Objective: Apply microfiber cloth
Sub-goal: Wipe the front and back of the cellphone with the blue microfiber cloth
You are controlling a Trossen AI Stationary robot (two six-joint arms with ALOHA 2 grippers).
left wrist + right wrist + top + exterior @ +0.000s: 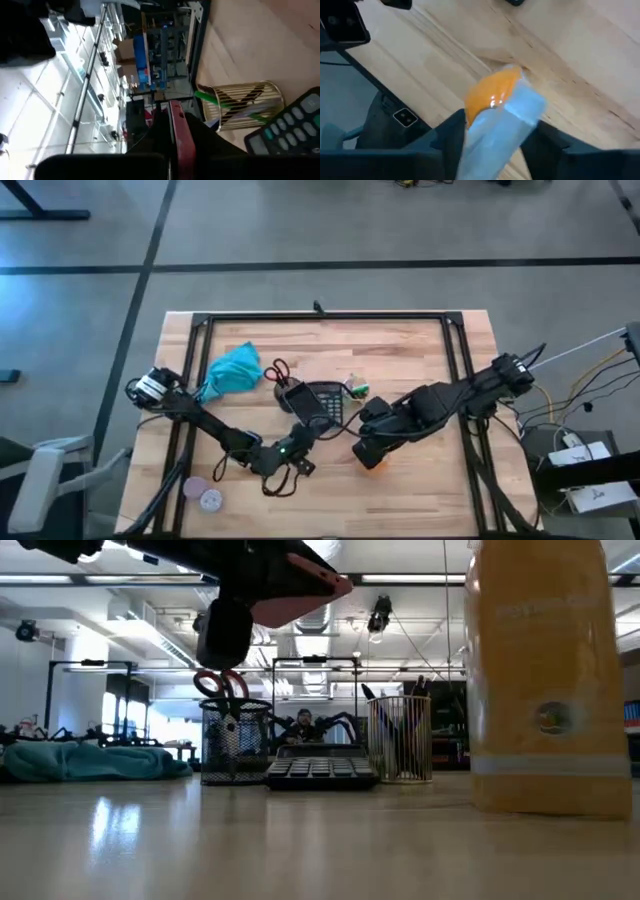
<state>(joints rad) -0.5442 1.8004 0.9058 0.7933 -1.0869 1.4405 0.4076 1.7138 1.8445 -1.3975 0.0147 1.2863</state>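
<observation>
- Holding the bottle [495, 107], the right gripper [372, 450] stands it on the table [420, 480].
- The cloth [232, 372] lies far back, untouched.
- The left gripper [297, 442] holds nothing; next, it must reach the cloth.

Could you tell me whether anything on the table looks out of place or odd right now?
Nothing looks spilled or damaged. The microfiber cloth lies bunched near the table's far left, untouched, while the right gripper is shut on the orange spray bottle and the left gripper hovers by the calculator.
</observation>
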